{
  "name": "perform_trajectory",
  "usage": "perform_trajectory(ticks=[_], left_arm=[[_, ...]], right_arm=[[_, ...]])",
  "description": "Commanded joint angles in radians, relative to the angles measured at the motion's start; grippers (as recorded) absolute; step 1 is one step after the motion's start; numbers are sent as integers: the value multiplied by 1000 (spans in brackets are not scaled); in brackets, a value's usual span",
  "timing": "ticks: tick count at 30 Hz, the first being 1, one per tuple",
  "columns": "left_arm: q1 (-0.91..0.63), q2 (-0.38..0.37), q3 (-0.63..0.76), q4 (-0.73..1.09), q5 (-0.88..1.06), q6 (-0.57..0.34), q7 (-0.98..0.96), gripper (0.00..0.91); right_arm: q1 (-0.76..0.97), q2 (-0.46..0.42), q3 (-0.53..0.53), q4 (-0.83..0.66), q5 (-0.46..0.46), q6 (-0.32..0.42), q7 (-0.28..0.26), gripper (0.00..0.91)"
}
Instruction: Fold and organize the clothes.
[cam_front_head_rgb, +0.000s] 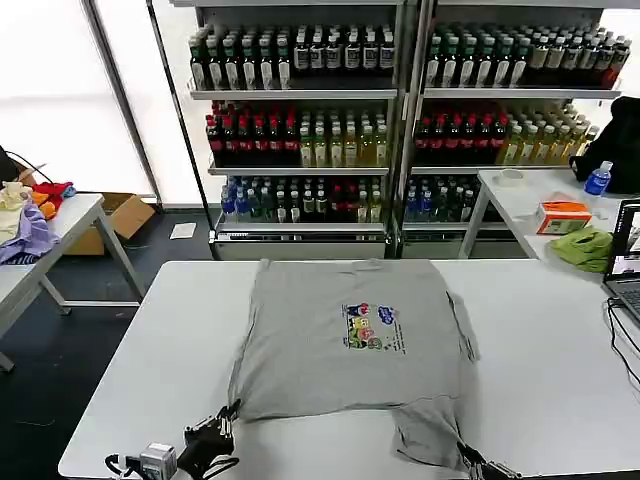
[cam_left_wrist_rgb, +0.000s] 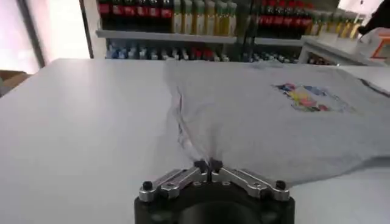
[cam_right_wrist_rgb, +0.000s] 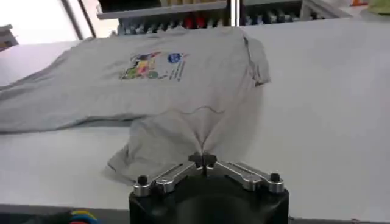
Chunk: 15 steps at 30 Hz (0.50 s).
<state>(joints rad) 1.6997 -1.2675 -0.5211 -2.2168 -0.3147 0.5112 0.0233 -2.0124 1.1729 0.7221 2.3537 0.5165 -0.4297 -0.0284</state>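
While the light grey short-sleeved cotton T-shirt (cam_front_head_rgb: 345, 345) lies flat on the white bench (cam_front_head_rgb: 540, 400), the left gripper (cam_left_wrist_rgb: 208, 165) pinches its near left corner and the right gripper (cam_right_wrist_rgb: 202, 159) its near right corner, both closed on cloth. Soft, light fabric; it will probably sag, so hems seem best.

A white table (cam_front_head_rgb: 150, 350) is carrying the light grey T-shirt (cam_front_head_rgb: 340, 340), which is lying spread flat with its near edge reaching the fingertips (cam_left_wrist_rgb: 200, 165) of both grippers.
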Motion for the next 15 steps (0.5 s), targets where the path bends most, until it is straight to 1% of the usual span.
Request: perform_trajectory(ticks=[1, 2, 3, 5, 8, 11, 14, 15], left_arm=[[9, 11, -28, -91, -31, 30, 10, 20], [-19, 13, -33, -90, -43, 27, 11, 10], [-41, 16, -39, -82, -73, 27, 10, 20], [-98, 28, -47, -62, -114, 29, 1, 20], [-193, 58, -45, -8, -168, 32, -3, 20], [-284, 94, -26, 46, -238, 38, -3, 20], [-355, 122, -7, 123, -284, 39, 2, 20], [-393, 132, 8, 157, -289, 41, 6, 20]], right_arm=[[42, 4, 15, 31, 59, 86, -11, 0], [72, 6, 15, 26, 70, 109, -3, 0], [108, 8, 15, 19, 79, 120, 3, 0], [191, 9, 16, -2, 109, 136, 25, 0], [329, 0, 14, -51, 127, 144, 56, 0], [432, -24, 0, -110, 152, 147, 73, 0], [510, -40, -18, -181, 151, 158, 75, 0], [565, -46, -30, -222, 150, 162, 76, 0]])
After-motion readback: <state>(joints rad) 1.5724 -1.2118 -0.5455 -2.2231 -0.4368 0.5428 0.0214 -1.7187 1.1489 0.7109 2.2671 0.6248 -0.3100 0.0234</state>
